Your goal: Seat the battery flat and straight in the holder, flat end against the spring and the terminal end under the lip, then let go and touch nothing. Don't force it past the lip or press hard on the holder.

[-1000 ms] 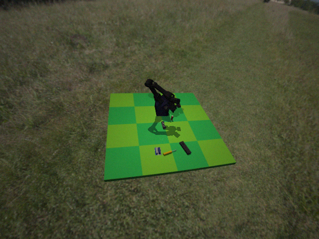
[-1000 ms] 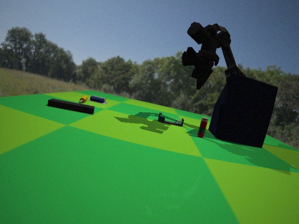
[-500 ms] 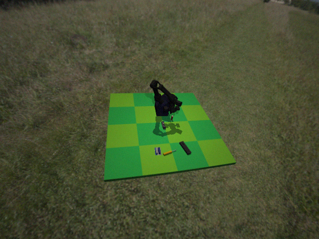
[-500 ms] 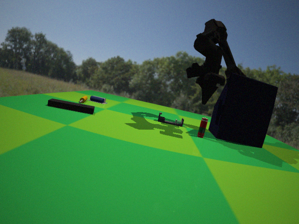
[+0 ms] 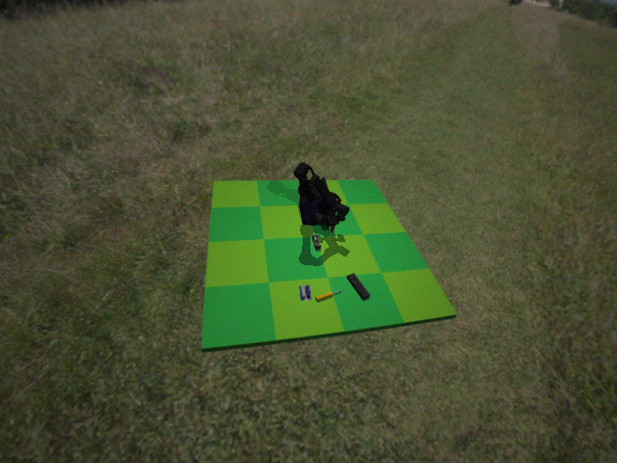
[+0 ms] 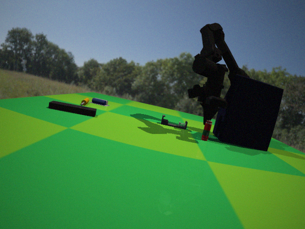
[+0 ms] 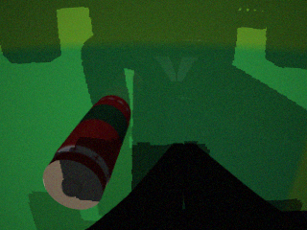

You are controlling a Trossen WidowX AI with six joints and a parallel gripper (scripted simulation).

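Closed tight, with its two fingertips together and nothing gripped between them, the single claw (image 5: 330,224) (image 6: 205,122) (image 7: 183,153) is held low beside one red battery (image 5: 332,229) (image 6: 207,129) (image 7: 91,149). Whether the two are touching cannot be told. Only one battery of this red kind is seen; it is stood on end on the checkered board (image 5: 239,313) (image 6: 110,177) (image 7: 24,120), near the one dark box (image 5: 309,213) (image 6: 249,113) by which the one arm (image 5: 318,194) (image 6: 211,66) is carried. One wide band of green is shown around its red side, and one pale round end is turned toward the wrist view. One black holder (image 5: 316,244) (image 6: 173,125) is placed apart from it, with two raised ends, one spring visible near the end closer to the battery, and its bed unfilled. Farther off, three other items are laid on the board: one long black bar (image 5: 358,285) (image 6: 72,108), one orange-handled tool (image 5: 324,296) (image 6: 85,101) and one blue-and-grey object (image 5: 308,292) (image 6: 99,101). The battery is not seated.
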